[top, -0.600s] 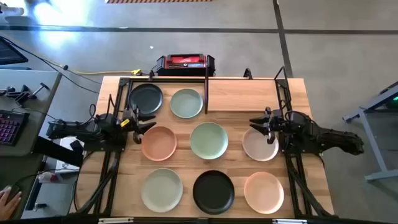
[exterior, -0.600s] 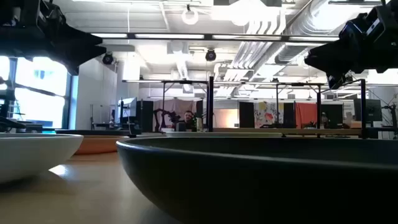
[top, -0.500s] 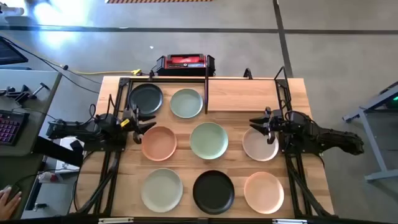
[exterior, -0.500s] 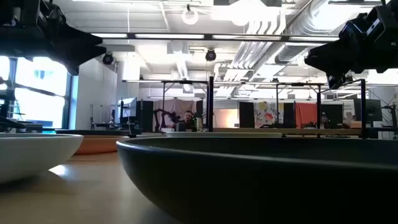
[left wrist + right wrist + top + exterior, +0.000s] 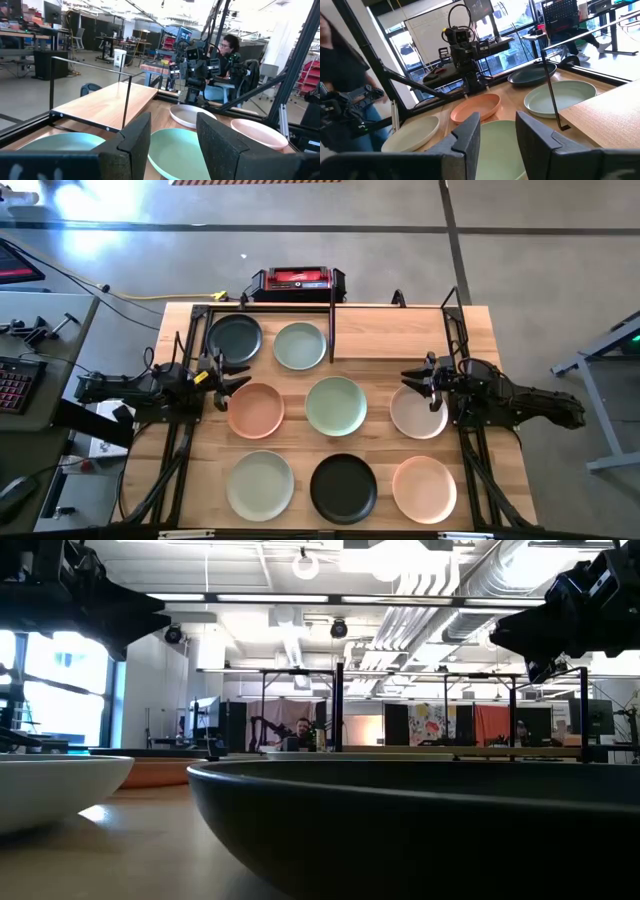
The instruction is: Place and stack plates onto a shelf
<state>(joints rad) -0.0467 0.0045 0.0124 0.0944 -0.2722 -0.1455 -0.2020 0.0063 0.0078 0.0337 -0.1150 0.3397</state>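
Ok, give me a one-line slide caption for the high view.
Eight plates laid out on the table, shelf bare; left gripper and right gripper wait open at either side.

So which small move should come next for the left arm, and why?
Probably lower the open left claw onto the rim of the peach-pink plate beside it. The claw is empty, and the shelf board has no plate on it yet.

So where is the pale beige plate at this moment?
In the high view the pale beige plate lies on the table's right side, under the right gripper, to the right of the middle green plate.
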